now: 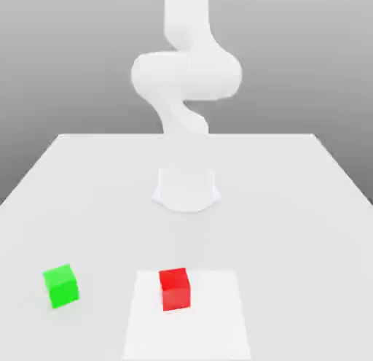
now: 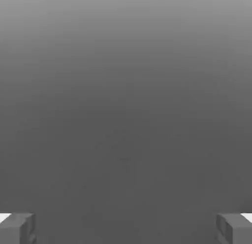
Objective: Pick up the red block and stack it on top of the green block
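The fingers (image 2: 19, 229) are standing wide open, gripping nothing; the red block (image 1: 175, 289) and the green block (image 1: 60, 285) are sitting apart on the bench (image 1: 291, 206).

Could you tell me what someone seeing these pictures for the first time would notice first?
The two bright cubes stand out on the pale table: the red block near the front edge, on a lighter square patch, and the green block apart from it toward the exterior view's left. Behind them rises the white arm, and the hand view shows its fingers spread wide with nothing between.

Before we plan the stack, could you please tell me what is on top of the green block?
Nothing rests on the green block; its top face is bare. The red block sits apart on the table.
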Available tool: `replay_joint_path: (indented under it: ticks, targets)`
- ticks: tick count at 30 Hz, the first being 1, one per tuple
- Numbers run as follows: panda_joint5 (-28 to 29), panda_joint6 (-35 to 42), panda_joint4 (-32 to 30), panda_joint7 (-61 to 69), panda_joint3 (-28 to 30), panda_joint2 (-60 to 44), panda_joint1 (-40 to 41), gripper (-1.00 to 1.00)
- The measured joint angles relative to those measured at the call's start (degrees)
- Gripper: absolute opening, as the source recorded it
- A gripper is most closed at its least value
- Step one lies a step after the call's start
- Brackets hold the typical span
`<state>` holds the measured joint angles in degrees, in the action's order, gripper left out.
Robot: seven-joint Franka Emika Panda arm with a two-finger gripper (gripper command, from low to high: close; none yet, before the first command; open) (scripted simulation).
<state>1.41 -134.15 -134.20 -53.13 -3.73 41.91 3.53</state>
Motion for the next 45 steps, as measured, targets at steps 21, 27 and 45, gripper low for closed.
replay_joint_path:
  ticks: [21, 27, 45]
  targets:
    - [7.19, -19.77, -20.23, -57.73, -16.44, -34.43, 20.54, 0.0]
    - [-0.45, -25.5, -25.55, -66.08, -16.72, -41.17, 20.16, 0.0]
    - [14.69, -37.58, -23.61, -78.58, -5.78, -56.2, 13.18, -1.0]
